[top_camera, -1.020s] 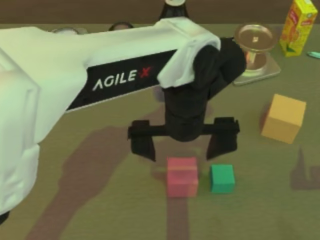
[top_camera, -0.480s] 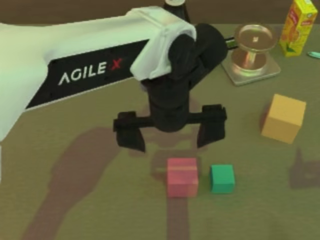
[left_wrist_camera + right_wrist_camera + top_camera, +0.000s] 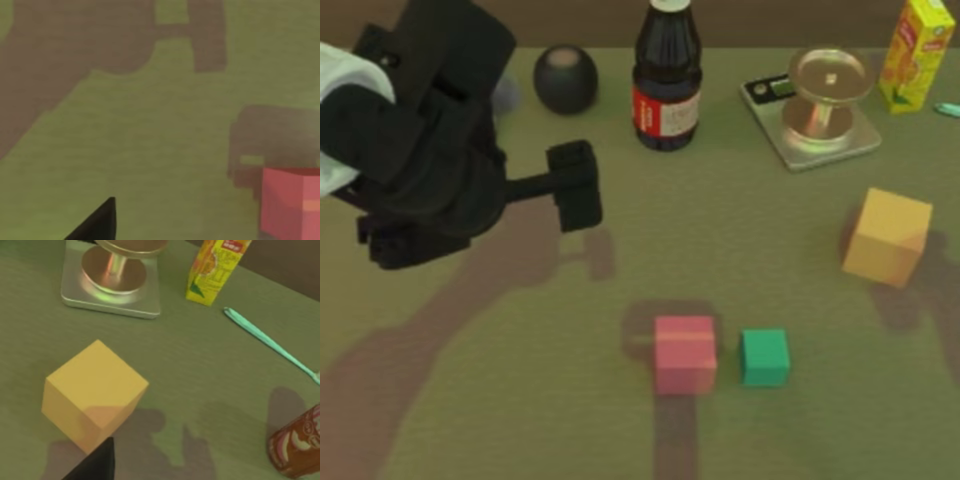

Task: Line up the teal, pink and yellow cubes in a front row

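Your left hand (image 3: 480,215) spread, empty, up-left of pink cube (image 3: 684,353); teal cube (image 3: 764,357) just beside pink; yellow cube (image 3: 887,236) well apart, far right.

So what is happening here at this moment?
The left end effector is up at the table's left, open and holding nothing. The pink cube and the teal cube sit side by side, slightly apart, near the front. The yellow cube stands farther back on the right. The right arm looks down at it.
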### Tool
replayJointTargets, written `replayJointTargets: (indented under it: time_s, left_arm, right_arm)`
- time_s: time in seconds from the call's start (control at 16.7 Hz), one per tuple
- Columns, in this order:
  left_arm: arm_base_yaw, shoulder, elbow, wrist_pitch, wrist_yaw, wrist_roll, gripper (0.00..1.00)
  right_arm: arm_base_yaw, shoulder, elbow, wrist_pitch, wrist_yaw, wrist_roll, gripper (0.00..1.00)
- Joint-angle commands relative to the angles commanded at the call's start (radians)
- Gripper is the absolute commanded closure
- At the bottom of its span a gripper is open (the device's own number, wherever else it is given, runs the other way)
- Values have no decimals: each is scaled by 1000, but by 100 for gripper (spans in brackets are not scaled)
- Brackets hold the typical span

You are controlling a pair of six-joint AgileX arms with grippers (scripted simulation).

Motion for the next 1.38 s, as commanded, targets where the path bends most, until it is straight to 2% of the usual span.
replayJointTargets:
  time_s: [0.42,0.78,1.02,1.38]
  left_arm:
    - [277,-693,-581,366,0,281,0]
    - [467,-1213,-971,644,7,507,0]
    - [534,-1405,-1107,757,12,601,0]
    - [546,-1437,-1129,778,14,618,0]
  right_arm:
    - [59,795,574,-409,1,-324,0]
    - [99,1248,961,-662,0,-538,0]
    - [114,1408,1116,-746,1,-617,0]
    - [116,1437,1144,-760,1,-631,0]
